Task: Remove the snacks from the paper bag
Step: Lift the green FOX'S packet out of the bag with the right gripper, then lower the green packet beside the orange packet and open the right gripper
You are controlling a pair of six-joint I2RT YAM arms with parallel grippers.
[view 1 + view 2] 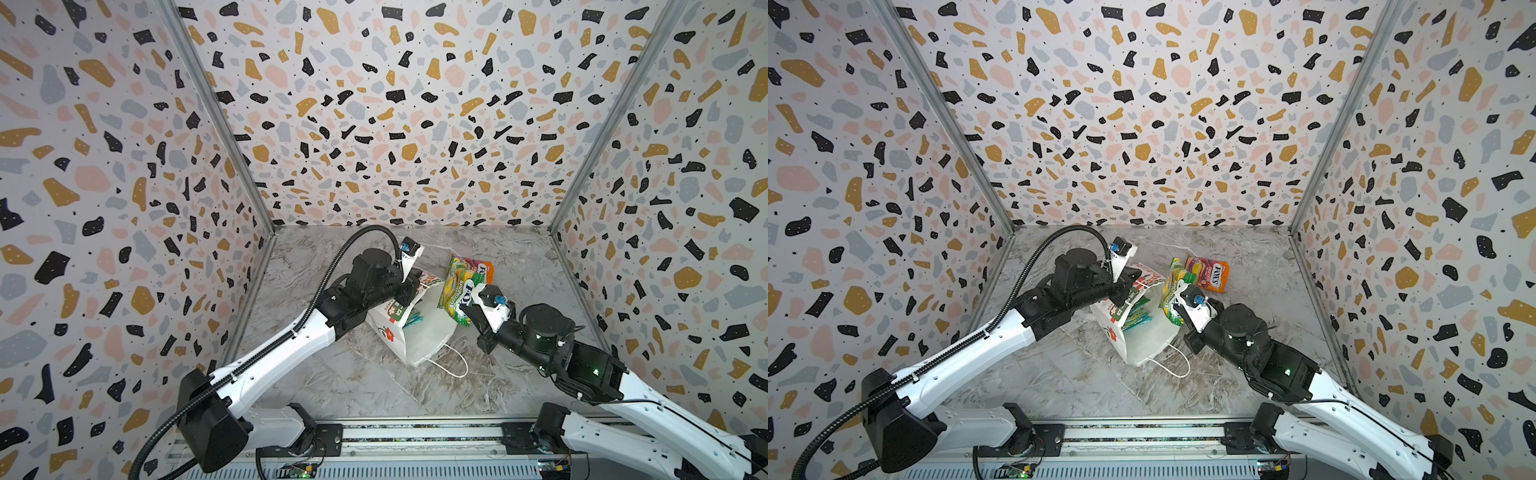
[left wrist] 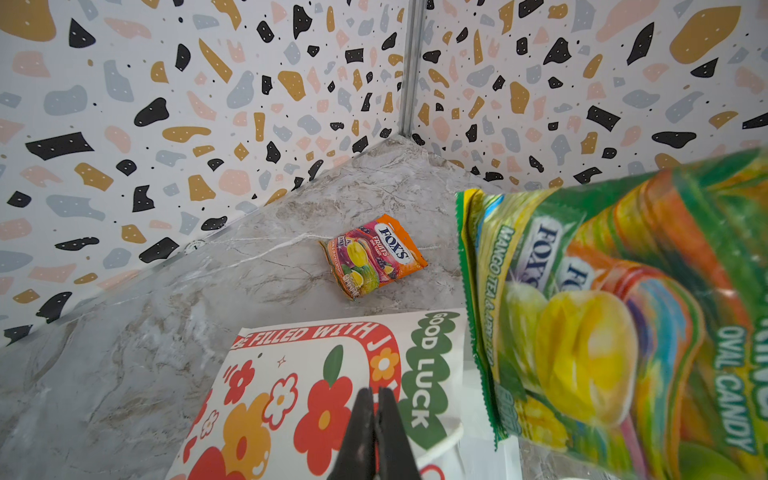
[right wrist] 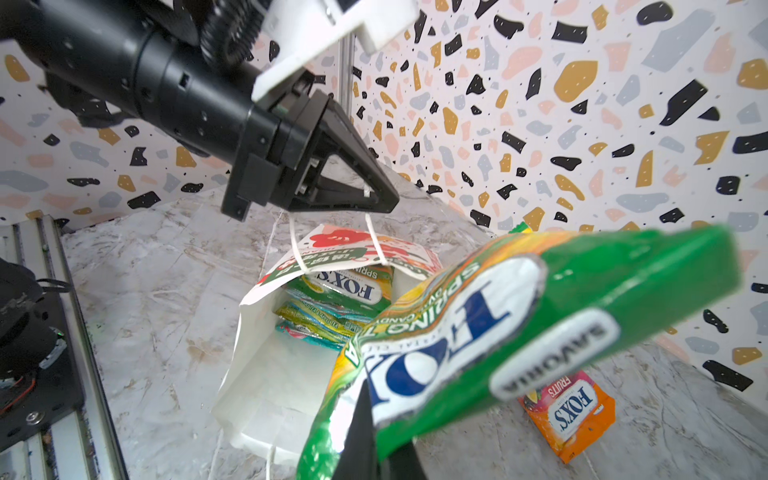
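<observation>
On the bench [image 1: 332, 395] lies one orange packet [image 1: 1210, 276]; right pincer [image 3: 374, 432] grips a green packet [image 3: 540, 316] above the paper bag [image 1: 388, 332], left pincer [image 2: 376, 403] pinches its handle [image 3: 374, 237]; several snacks [image 3: 332, 307] left inside

**Left arm** [image 1: 282, 353]: reaches from the near rail toward the middle, with the forearm rising and the wrist turned roughly level.

**Left gripper** [image 1: 413, 291]: jaws closed. The fingers [image 2: 365, 428] meet tip to tip in the left wrist view. In the right wrist view it pinches the paper bag's cord handle [image 3: 294, 241].

**Right arm** [image 1: 648, 395]: comes in from the right with the wrist angled toward the middle.

**Right gripper** [image 1: 469, 311]: jaws closed on an edge of a green-yellow FOX'S packet [image 1: 457, 286], which is held aloft.
</observation>
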